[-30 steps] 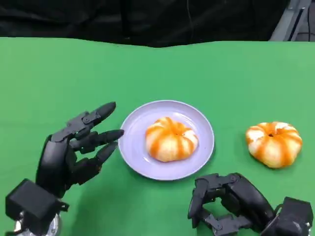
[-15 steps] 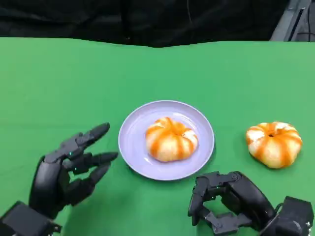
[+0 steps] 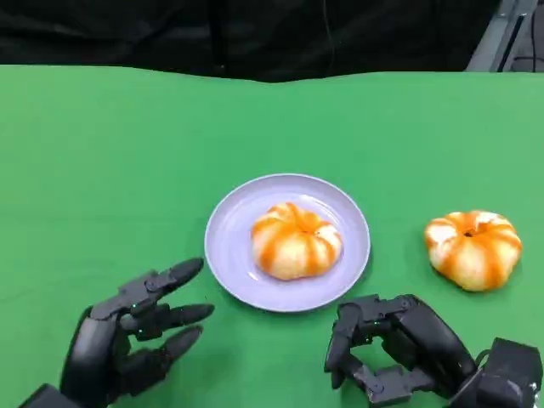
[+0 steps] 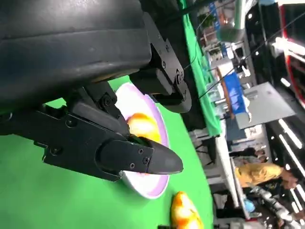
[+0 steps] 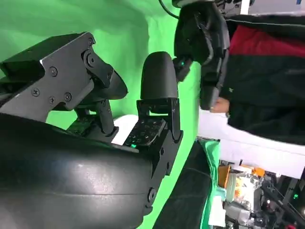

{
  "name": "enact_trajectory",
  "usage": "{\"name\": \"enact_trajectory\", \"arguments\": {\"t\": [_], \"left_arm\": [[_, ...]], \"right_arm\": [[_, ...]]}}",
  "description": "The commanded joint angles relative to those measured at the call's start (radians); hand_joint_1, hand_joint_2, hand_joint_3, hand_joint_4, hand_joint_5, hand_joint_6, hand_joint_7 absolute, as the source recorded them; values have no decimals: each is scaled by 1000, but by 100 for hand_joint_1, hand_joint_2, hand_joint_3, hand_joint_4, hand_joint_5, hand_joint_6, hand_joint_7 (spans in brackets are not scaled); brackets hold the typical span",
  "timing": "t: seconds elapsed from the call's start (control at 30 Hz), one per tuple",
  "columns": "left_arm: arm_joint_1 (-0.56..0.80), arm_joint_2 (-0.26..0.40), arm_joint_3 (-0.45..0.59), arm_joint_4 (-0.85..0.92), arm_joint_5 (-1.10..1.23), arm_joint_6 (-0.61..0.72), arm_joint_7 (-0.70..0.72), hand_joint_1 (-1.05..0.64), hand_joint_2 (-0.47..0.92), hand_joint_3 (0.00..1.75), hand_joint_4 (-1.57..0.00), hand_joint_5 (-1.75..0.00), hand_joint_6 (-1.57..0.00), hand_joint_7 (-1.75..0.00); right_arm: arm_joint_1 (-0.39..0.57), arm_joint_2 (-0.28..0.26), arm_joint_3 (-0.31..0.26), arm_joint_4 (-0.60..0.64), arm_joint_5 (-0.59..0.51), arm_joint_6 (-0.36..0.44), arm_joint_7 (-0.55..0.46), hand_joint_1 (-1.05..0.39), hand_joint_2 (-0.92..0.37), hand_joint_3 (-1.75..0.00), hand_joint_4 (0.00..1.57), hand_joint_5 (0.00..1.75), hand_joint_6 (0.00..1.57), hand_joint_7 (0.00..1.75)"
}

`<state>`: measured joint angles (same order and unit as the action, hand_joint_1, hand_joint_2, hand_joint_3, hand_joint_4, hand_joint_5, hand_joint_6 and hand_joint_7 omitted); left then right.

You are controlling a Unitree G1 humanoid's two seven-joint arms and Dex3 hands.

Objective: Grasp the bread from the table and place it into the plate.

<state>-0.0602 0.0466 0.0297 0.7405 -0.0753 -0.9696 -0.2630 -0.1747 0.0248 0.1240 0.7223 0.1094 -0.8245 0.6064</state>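
— What do we see first?

— We see a green table (image 3: 102, 153) running back to a dark backdrop. In the left wrist view a bright hall with people shows beyond the table's far edge; in the right wrist view a person in a red and black top (image 5: 267, 81) stands beside the table.

— And on the table, going down in size?

— We find a pale lilac plate (image 3: 234, 223) near the middle, with one orange-striped bread (image 3: 295, 240) resting on it. A second bread (image 3: 473, 247) lies on the bare green to the plate's right, well apart from the rim.

— Where are our hands?

— Our left hand (image 3: 127, 340) sits at the lower left, off the plate's near-left edge, its fingers (image 3: 174, 274) spread apart and pointing toward the plate, holding nothing. Our right hand (image 3: 395, 348) rests low at the lower right, just in front of the plate's near rim; its fingers are curled inward around nothing, and it touches neither bread.

— So the bread on the table?

— We see it untouched, to the right of the plate and beyond our right hand.
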Motion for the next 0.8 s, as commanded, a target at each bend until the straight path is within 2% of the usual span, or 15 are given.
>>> {"name": "enact_trajectory", "arguments": {"t": [0.03, 0.13, 0.2, 0.33, 0.63, 0.73, 0.77, 0.8], "left_arm": [[11, 15, 2, 28, 25, -33, 7, -68, 92, 22, -102, -1, -75, -1], [10, 13, -4, 49, 21, -52, -9, -62, 92, 19, -101, 0, -75, -1], [9, 11, -9, 63, 9, -55, -26, -42, 91, 10, -101, 0, -76, -1], [9, 8, -13, 86, -9, -56, -53, -18, 89, 3, -101, 0, -79, -1], [-4, 5, -8, 120, 15, -71, -33, -5, 92, 11, -106, -2, -88, -3], [-14, 16, -4, 136, 51, -97, -7, -3, 92, 24, -116, -8, -103, -8], [-16, 19, -3, 141, 60, -102, -1, -2, 92, 31, -113, -32, -110, -11], [-19, 22, -2, 145, 67, -106, 4, -2, 92, 38, -96, -78, -115, -17]], "right_arm": [[14, -13, -3, -16, 7, 7, -1, 9, -54, -114, 97, 135, 94, 111], [13, -15, -3, -12, 5, 1, -2, 9, -52, -116, 97, 135, 94, 112], [12, -17, -4, -11, -1, -3, -6, 9, -52, -116, 97, 135, 94, 111], [14, -17, -3, -14, 5, 3, -1, 9, -52, -116, 96, 135, 94, 111], [15, -19, -4, -22, 6, 11, 0, 9, -53, -114, 95, 136, 93, 111], [15, -17, -4, -21, 6, 9, -2, 10, -53, -114, 96, 136, 93, 111], [15, -16, -4, -21, 6, 8, -2, 10, -54, -114, 96, 136, 93, 111], [14, -15, -4, -20, 6, 8, -1, 10, -54, -115, 96, 136, 94, 111]]}}
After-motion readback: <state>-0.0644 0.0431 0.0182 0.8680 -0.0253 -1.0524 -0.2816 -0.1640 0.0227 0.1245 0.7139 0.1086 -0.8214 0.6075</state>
